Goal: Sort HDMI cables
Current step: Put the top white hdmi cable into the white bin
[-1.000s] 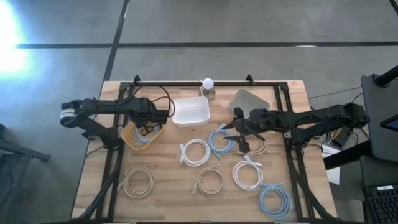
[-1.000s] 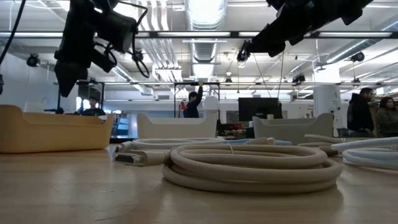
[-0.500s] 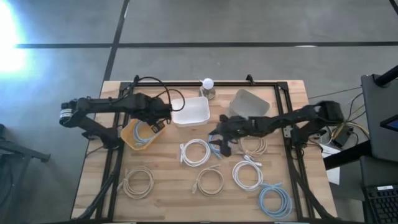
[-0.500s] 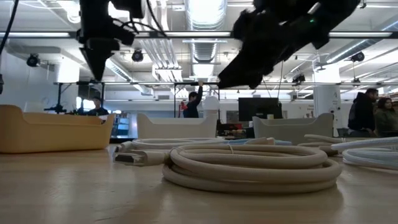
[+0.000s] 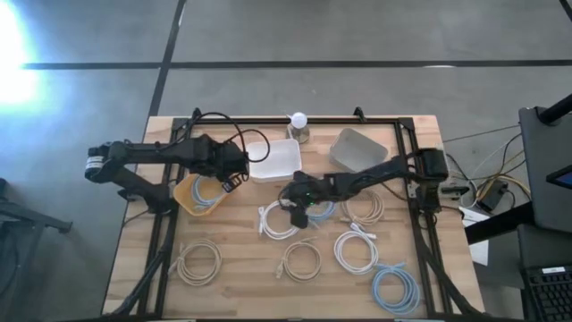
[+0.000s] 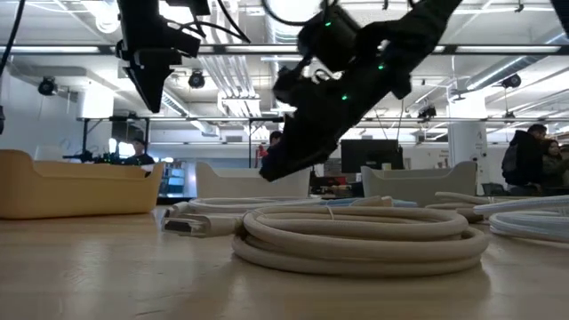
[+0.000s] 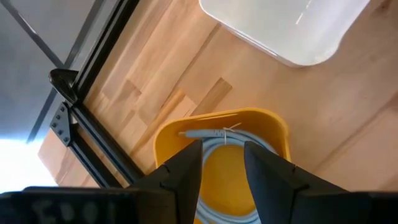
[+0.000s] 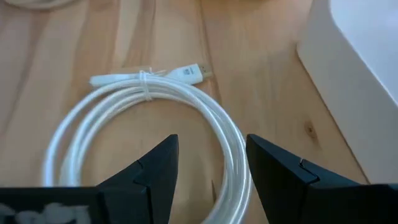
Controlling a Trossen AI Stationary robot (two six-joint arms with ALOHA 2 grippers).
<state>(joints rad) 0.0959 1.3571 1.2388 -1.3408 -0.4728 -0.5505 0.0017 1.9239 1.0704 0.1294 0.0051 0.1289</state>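
Several coiled HDMI cables lie flat on the wooden table. A white coil (image 5: 281, 219) sits under my right gripper (image 5: 296, 204). That gripper is open and hangs just above the coil (image 8: 155, 99) without touching it. A light blue coil (image 5: 320, 208) is partly hidden by the right arm. Farther out lie beige coils (image 5: 198, 261) (image 5: 301, 260) (image 5: 364, 207), another white coil (image 5: 356, 250) and a light blue one (image 5: 395, 288). My left gripper (image 7: 222, 149) is open and empty above the yellow bin (image 7: 273, 127), which holds a light blue coil (image 7: 217, 138).
A white bin (image 5: 274, 159) and a grey bin (image 5: 357, 148) stand near the far edge, with a small white-topped object (image 5: 298, 121) between them. A black frame (image 5: 295, 119) borders the table. People stand in the room beyond the table (image 6: 520, 160).
My right arm has reached toward the table's left and come down, from over the light blue coil to over the white coil. My left gripper has risen from the yellow bin and shifted slightly toward the table's right.
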